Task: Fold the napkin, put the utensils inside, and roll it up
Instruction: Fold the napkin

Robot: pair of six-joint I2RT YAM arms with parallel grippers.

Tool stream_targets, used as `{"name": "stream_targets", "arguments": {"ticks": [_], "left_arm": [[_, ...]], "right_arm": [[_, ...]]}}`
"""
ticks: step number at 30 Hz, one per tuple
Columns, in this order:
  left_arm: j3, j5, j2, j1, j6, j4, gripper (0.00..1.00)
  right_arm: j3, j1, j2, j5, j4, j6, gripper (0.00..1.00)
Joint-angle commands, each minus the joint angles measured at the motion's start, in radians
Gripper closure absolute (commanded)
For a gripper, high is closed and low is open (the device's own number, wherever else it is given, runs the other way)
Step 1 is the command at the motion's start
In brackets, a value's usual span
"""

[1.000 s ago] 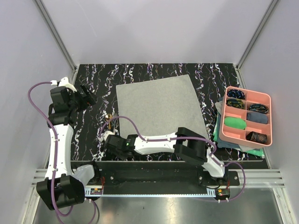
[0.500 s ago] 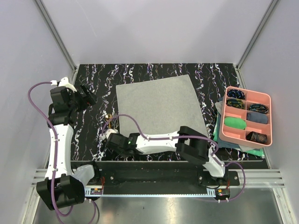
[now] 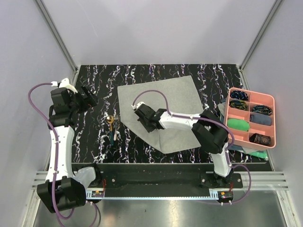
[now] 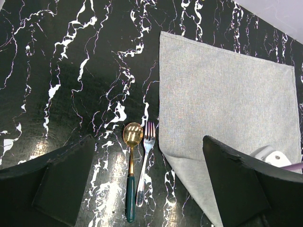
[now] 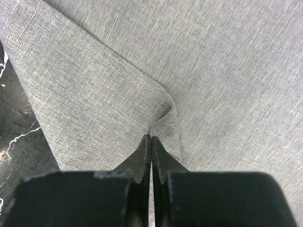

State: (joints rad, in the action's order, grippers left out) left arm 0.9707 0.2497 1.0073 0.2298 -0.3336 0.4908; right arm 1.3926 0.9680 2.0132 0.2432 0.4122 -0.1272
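The light grey-green napkin (image 3: 175,97) lies spread on the black marbled table, its near-left corner folded up over the cloth. My right gripper (image 3: 142,118) is shut on that corner; in the right wrist view the closed gripper (image 5: 151,138) pinches a pucker of the napkin (image 5: 213,71). The gold spoon (image 3: 110,124) and the fork (image 3: 115,126) lie side by side just left of the napkin. My left gripper (image 3: 90,98) hangs open at the far left. In its wrist view the spoon (image 4: 131,161) and fork (image 4: 144,161) lie below the open gripper (image 4: 147,142), beside the napkin (image 4: 222,99).
A pink compartment tray (image 3: 253,91) with small items stands at the right edge. Folded dark green and teal cloths (image 3: 236,146) lie under and in front of it. Grey walls close in the table on three sides.
My right gripper shut on the napkin's near-left corner and carried it up and to the right over the cloth. The spoon and fork now show. The left arm has not moved.
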Motion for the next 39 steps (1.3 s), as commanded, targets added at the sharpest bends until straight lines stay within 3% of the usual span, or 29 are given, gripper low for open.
{"name": "stream_targets", "arguments": {"ticks": [1, 24, 29, 31, 34, 37, 39], "left_arm": [[-0.004, 0.006, -0.010, 0.008, -0.001, -0.054, 0.01], [-0.003, 0.046, 0.028, 0.022, -0.008, -0.057, 0.01], [-0.003, 0.060, 0.037, 0.022, -0.013, -0.058, 0.01], [-0.003, 0.063, 0.039, 0.022, -0.015, -0.060, 0.01], [-0.003, 0.072, 0.040, 0.023, -0.016, -0.060, 0.01], [-0.004, 0.085, 0.040, 0.023, -0.021, -0.064, 0.01], [-0.007, 0.086, 0.039, 0.023, -0.022, -0.067, 0.01]], "right_arm": [[0.023, -0.053, -0.065, -0.053, -0.053, 0.046, 1.00], [0.207, -0.371, 0.119, -0.002, -0.102, 0.216, 1.00], [0.210, -0.411, 0.105, -0.088, -0.093, 0.210, 1.00], [0.188, -0.416, 0.069, -0.166, -0.087, 0.184, 0.93], [0.149, -0.422, 0.038, -0.281, -0.078, 0.169, 0.72], [0.132, -0.422, 0.041, -0.338, -0.056, 0.150, 0.64], [0.120, -0.422, 0.042, -0.352, -0.058, 0.144, 0.63]]}}
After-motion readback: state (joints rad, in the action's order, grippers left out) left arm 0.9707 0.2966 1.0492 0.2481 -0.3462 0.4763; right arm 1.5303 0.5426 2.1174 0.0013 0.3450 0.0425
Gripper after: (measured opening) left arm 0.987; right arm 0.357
